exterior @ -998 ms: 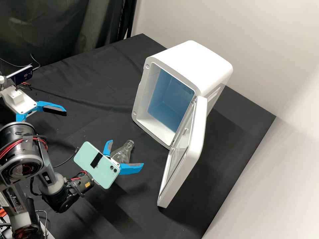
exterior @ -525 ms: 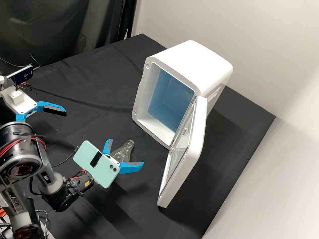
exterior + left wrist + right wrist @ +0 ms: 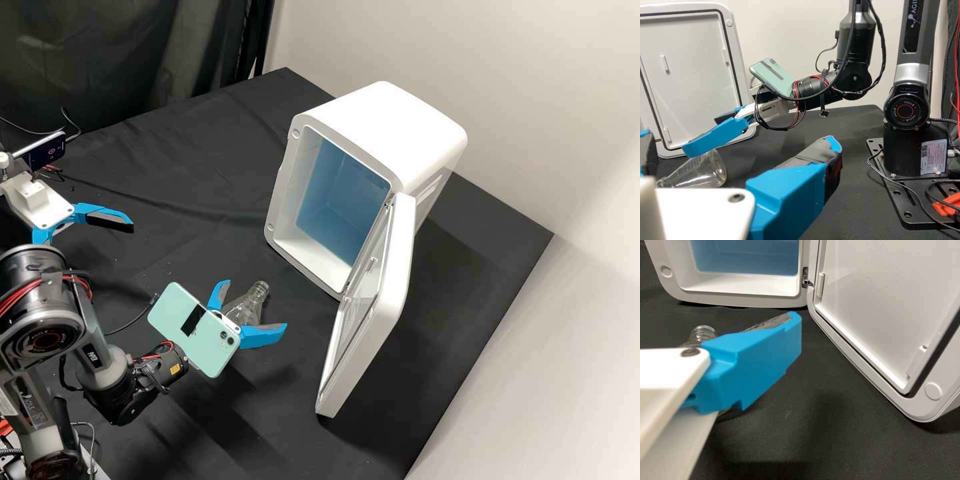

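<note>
Looks early in the work; has the right pincer spread wide around the clear bottle, one blue finger on either side, closed on nothing; cannot tell whether either finger touches it; leaves the bottle down on the table, apparently on its side, neck toward the fridge and just short of its open mouth; counts as done, judging from how things lie, only the straddling of the bottle and the opening of the door; counts as left the squeeze and the lift; holds the left pincer wide as well, gripping nothing, above the cloth toward the table's left side, well apart from the bottle. Offers a short stretch of cloth between bottle and fridge mouth, with a raised white rim to clear at the threshold; meets the door standing near the outer finger of the right pincer, so allows little slack on that side; gives more room toward the left pincer; runs out at the table's edge not far beyond the door's foot, with a white wall past it.
</note>
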`<state>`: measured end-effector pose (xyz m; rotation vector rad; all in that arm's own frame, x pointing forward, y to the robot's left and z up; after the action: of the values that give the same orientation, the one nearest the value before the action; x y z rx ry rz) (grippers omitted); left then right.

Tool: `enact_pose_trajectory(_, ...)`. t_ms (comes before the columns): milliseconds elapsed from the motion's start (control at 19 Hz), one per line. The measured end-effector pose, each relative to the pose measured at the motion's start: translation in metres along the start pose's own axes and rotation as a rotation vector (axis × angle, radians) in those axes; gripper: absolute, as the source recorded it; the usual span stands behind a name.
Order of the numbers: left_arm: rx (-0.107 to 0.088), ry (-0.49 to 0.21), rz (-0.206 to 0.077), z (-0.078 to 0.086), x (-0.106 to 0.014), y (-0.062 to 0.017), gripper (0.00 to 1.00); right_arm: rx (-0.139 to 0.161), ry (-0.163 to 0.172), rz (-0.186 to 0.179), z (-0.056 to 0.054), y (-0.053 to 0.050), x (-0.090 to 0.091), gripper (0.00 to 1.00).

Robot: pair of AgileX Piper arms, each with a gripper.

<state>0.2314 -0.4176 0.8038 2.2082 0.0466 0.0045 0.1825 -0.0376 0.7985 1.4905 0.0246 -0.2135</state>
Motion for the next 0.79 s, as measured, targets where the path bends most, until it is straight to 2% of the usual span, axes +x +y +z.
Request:
enact_pose_trajectory(105, 0.018, 0.0, 0.0, 0.0, 0.0, 0.0, 1.0, 0.001, -0.001, -0.002, 0.0002, -0.0003, 0.0001, 0.0)
enact_pose_trajectory(158, 0.021, -0.001, 0.0, 0.0002, 0.0, 0.0, 1.0, 0.002, -0.002, -0.003, 0.0005, -0.0005, 0.0002, 0.0)
enact_pose_trajectory(368, 0.022, -0.009, -0.001, 0.002, 0.0001, -0.0003, 1.0, 0.007, -0.011, -0.015, 0.0023, -0.0024, 0.0011, 0.0)
enact_pose_trajectory(788, 0.022, -0.011, -0.002, 0.0025, 0.0001, -0.0004, 1.0, 0.007, -0.011, -0.015, 0.0024, -0.0025, 0.0011, 0.0)
